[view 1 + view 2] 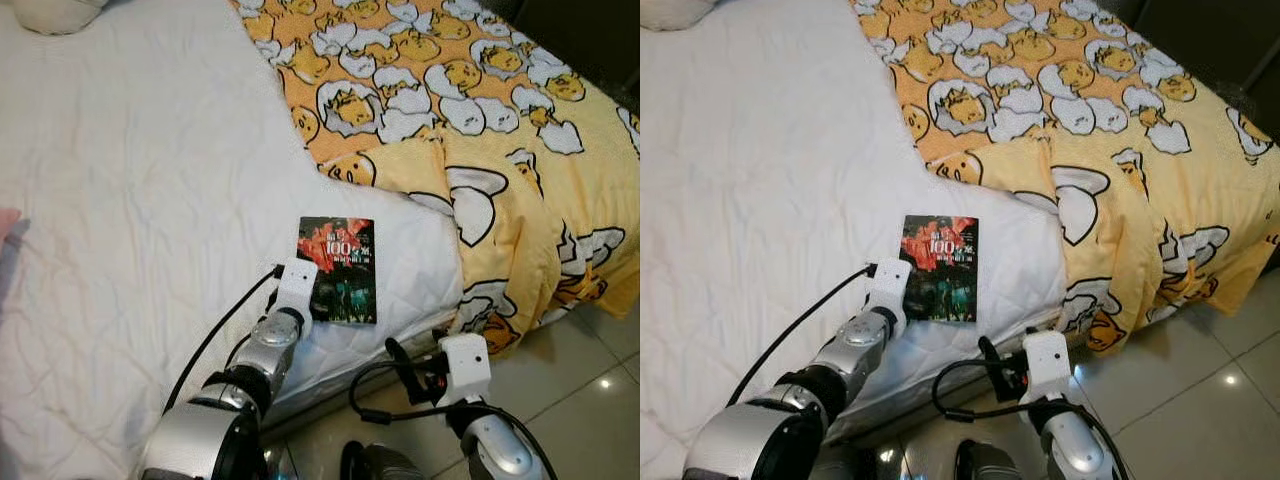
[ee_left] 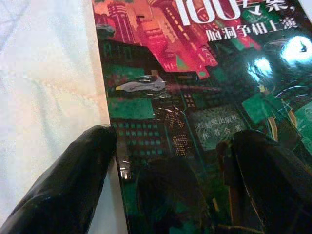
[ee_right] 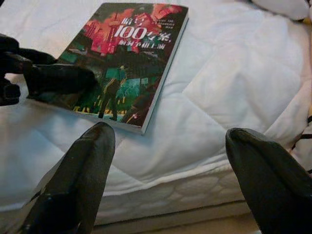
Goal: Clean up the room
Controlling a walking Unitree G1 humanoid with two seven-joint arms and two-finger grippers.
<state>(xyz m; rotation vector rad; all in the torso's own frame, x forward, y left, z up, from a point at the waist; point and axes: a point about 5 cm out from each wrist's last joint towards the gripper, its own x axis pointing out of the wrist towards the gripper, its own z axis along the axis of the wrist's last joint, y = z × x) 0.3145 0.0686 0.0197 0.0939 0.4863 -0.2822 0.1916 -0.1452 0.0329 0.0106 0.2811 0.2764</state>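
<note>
On white bed (image 1: 120, 200), book (image 1: 338, 268) — left gripper (image 2: 175, 161) spread over its edge

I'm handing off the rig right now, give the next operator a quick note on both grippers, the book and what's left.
Left gripper: jaws open, at the near edge of the book, one finger off its side on the mattress, the other over the cover; not grasped.
Right gripper: open, hanging short of the bed's edge, facing the book.
Book: flat, cover up, near the mattress corner, beside the yellow blanket.
Done: reach to the book. Left: grasp, lift, put it away.
</note>
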